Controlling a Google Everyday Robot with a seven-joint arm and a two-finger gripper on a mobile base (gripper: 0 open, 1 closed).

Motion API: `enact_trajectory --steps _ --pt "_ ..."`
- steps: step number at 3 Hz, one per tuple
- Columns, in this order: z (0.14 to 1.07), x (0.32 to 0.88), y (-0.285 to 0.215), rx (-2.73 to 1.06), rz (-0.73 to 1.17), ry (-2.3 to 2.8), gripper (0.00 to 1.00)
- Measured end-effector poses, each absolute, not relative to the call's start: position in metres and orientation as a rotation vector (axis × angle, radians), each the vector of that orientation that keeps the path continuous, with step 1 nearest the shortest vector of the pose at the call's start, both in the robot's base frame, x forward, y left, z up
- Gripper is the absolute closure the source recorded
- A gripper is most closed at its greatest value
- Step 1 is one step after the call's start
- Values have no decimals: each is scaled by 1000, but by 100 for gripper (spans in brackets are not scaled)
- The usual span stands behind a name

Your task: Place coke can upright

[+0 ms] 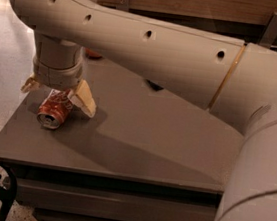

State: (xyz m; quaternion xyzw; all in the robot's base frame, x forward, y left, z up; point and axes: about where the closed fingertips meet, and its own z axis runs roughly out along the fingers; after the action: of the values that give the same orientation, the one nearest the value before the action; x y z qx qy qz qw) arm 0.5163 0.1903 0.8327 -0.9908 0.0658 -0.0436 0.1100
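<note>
**Hand (58,99) open astride red cylindrical aluminium coke can (53,111)**

Coke can lies on its side: red wall, white script, silver end facing front-left. Count: one coke can, one hand, one grey flat-topped bench (154,144). Hand hangs low over bench's left end, two tan fingers (85,104) spread, gripping nothing. Coke can rests on bench between them, beneath the wrist; contact with either finger cannot be told.
</note>
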Motion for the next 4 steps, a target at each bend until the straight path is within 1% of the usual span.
enact_trajectory --steps 3,4 --pt "832 515 187 -2906 -129 215 80" --pt "833 515 187 -2907 -131 214 100"
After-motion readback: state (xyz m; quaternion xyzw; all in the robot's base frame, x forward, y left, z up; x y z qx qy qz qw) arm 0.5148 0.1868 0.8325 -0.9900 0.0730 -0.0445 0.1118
